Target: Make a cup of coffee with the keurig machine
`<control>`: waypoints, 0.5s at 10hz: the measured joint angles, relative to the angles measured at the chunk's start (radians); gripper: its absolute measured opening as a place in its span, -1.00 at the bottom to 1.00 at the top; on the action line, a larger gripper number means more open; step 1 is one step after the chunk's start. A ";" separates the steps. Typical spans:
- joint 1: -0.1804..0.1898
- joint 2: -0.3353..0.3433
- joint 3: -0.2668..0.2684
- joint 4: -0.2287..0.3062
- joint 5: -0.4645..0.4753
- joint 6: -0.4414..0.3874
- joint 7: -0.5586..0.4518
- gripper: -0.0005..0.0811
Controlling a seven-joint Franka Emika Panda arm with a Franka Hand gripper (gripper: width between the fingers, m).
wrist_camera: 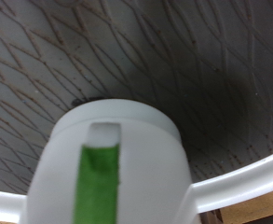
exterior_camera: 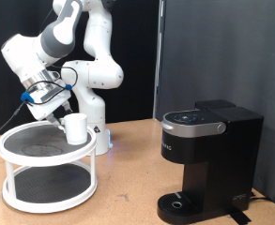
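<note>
The cup point(exterior_camera: 76, 127), a small plain white mug, is at the right edge of the top shelf of a white two-tier round rack point(exterior_camera: 7, 150) at the exterior view's left. My gripper point(exterior_camera: 61, 113) hangs right beside the cup on its left, touching or nearly touching it. In the wrist view the cup point(wrist_camera: 117, 159) fills the lower part, with a green strip point(wrist_camera: 99, 182) down its handle; my fingers do not show there. The keurig machine point(exterior_camera: 208, 150), matte black with its lid down, stands at the exterior view's right, its drip base point(exterior_camera: 179, 202) bare.
The rack's shelves are black mesh point(wrist_camera: 173, 56) with a white rim point(wrist_camera: 252, 175). The wooden table point(exterior_camera: 128, 159) lies open between rack and machine. The robot's white base point(exterior_camera: 98, 127) stands just behind the rack. A black curtain is behind everything.
</note>
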 joint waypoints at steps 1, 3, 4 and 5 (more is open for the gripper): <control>-0.003 -0.006 -0.006 -0.009 0.003 0.000 -0.020 0.81; -0.007 -0.014 -0.020 -0.020 0.011 0.000 -0.051 0.81; -0.010 -0.017 -0.024 -0.023 0.011 0.000 -0.057 0.81; -0.015 -0.018 -0.024 -0.024 0.010 0.000 -0.059 0.81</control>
